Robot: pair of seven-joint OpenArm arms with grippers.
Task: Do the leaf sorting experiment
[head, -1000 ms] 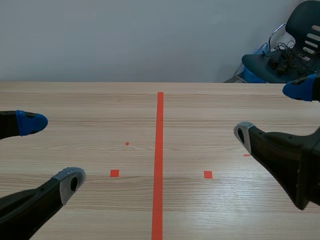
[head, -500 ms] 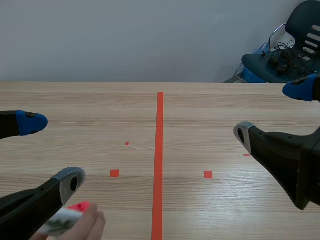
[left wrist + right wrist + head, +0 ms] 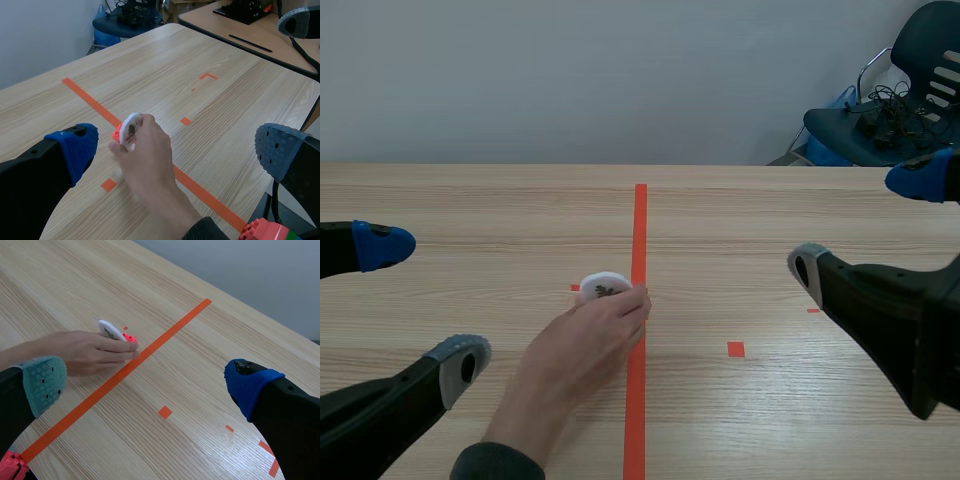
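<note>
A person's hand (image 3: pixel 582 345) reaches in from the near edge and holds a small white round piece (image 3: pixel 604 287) with a brownish-green leaf on it, just left of the orange centre line (image 3: pixel 639 230). A red part (image 3: pixel 116 136) shows under the white piece (image 3: pixel 130 129) in the left wrist view; the right wrist view shows the same white piece (image 3: pixel 112 330) at the hand's (image 3: pixel 85 351) fingertips. My left gripper (image 3: pixel 420 303) hangs open at the near left, beside the hand. My right gripper (image 3: pixel 865 225) is open at the right, well apart from it. Neither holds anything.
A dark chair (image 3: pixel 910 90) piled with cables stands beyond the table's far right corner. A second table (image 3: pixel 250 25) with dark gear lies past the right edge. A red toy-brick piece (image 3: pixel 265 232) shows low by my left gripper.
A person's hand came in from the near edge with the white and red piece and carried it forward to the centre line. Both arms stayed still.
</note>
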